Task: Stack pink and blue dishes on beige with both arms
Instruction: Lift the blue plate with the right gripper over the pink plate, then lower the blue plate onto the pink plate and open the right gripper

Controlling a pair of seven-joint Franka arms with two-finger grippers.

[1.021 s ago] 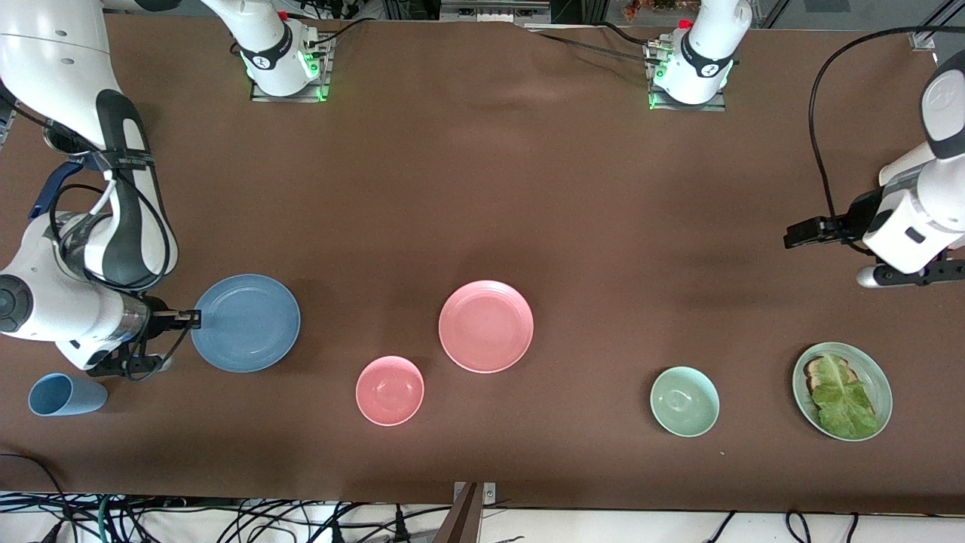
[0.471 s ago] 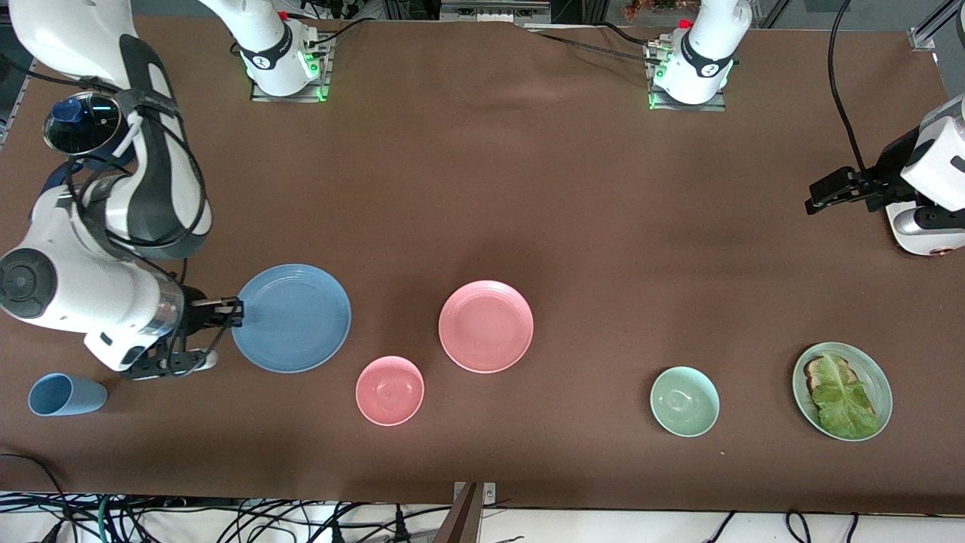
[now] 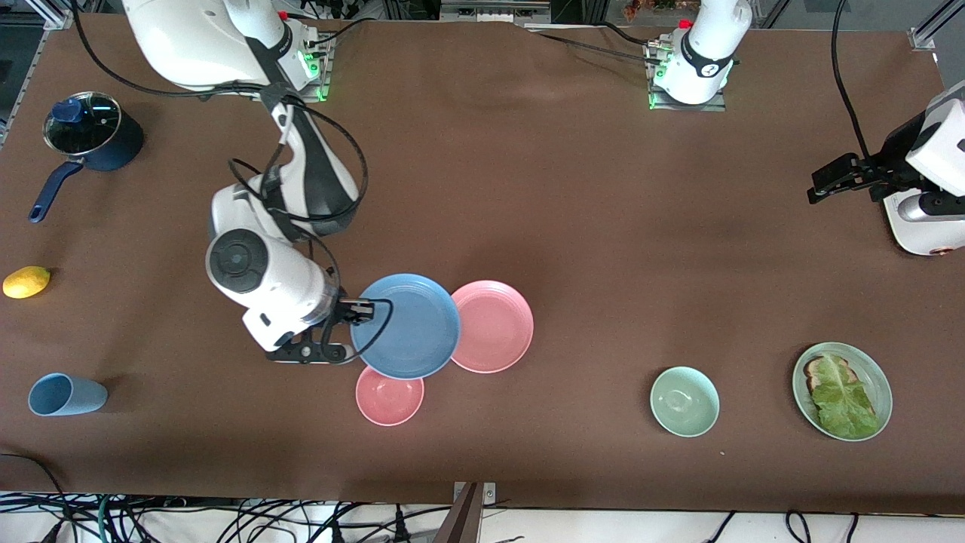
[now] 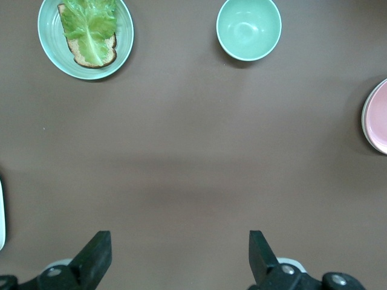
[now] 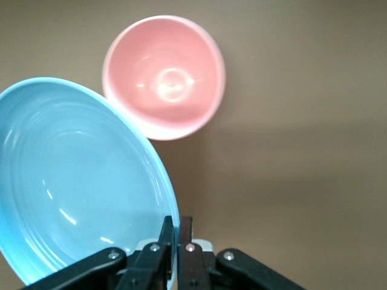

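1. Since the earlier frame, the right tool (image 3: pixel 367 310) has carried the flat round blue plate (image 3: pixel 411 326) from the blue cup's end, now overlapping the flat round pink plate (image 3: pixel 494 326).
2. Left wrist view: the left tool (image 4: pixel 180 257) hangs wide open, empty, above the brown surface (image 4: pixel 181 151), apart from that pink plate (image 4: pixel 378 118).
3. Right wrist view: the right tool (image 5: pixel 178 232) pinches the blue plate's (image 5: pixel 78 181) rim, above a small pink bowl (image 5: pixel 164 75).

Blue plate (image 3: pixel 411 326), pink plate (image 3: pixel 496 326), pink bowl (image 3: pixel 388 400), pale green bowl (image 3: pixel 684 401), blue cup (image 3: pixel 66 394), yellow lemon (image 3: pixel 26 281), brown table (image 3: pixel 573 211).
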